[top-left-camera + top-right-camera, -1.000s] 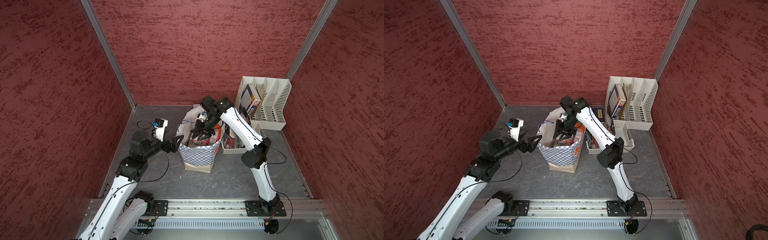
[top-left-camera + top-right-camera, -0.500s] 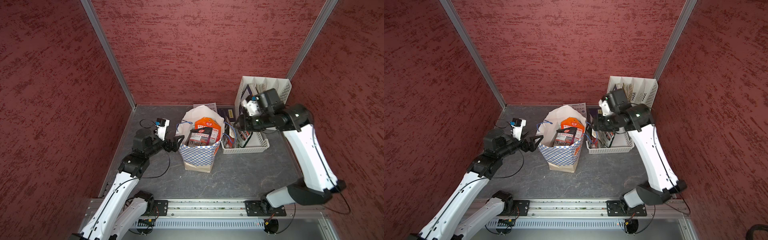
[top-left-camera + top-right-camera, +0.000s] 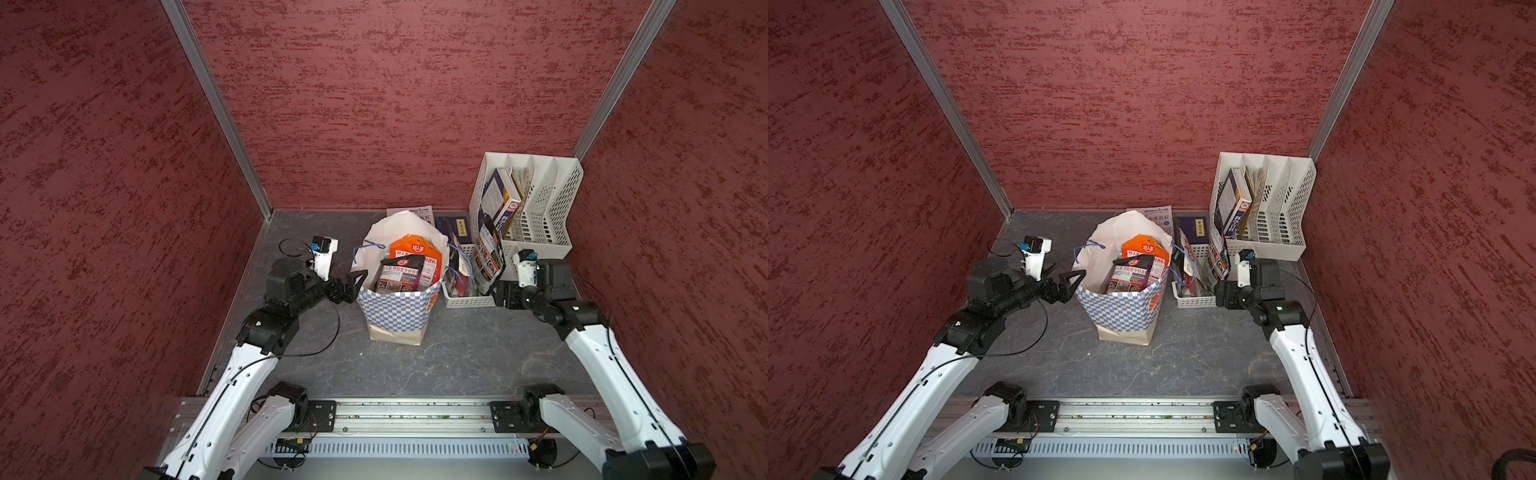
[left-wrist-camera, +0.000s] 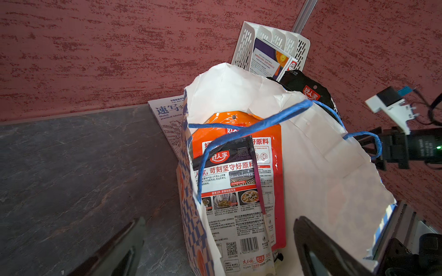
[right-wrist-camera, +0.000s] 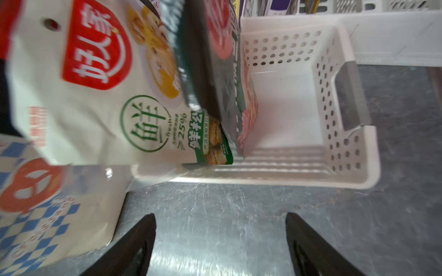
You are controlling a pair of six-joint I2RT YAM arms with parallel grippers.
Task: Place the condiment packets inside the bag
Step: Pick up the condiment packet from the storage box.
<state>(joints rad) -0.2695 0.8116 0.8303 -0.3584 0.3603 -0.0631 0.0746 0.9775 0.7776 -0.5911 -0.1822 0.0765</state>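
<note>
The checkered bag (image 3: 398, 309) (image 3: 1121, 309) stands open mid-table. An orange condiment packet (image 3: 417, 248) (image 4: 270, 133) and a black one (image 3: 401, 275) (image 4: 229, 172) stand upright inside it. My left gripper (image 3: 354, 279) (image 3: 1066, 275) (image 4: 220, 218) is open at the bag's left rim, one finger outside and one over the white inside wall (image 4: 323, 167). More condiment packets lean in the white basket (image 3: 469, 300) (image 5: 346, 155): a white one (image 5: 83, 95) and a dark green one (image 5: 210, 71). My right gripper (image 3: 496, 293) (image 3: 1219, 293) (image 5: 220, 216) is open and empty, low before the basket.
A white file rack (image 3: 540, 208) with books stands at the back right, just behind the basket. A white sketch booklet (image 3: 409, 212) (image 4: 167, 114) and a dark blue book (image 3: 453, 226) lie behind the bag. Red walls close in on three sides.
My right arm has pulled out of the bag, swung right and dropped low in front of the basket while its jaws opened. The black packet stays in the bag. The left arm barely moved.
</note>
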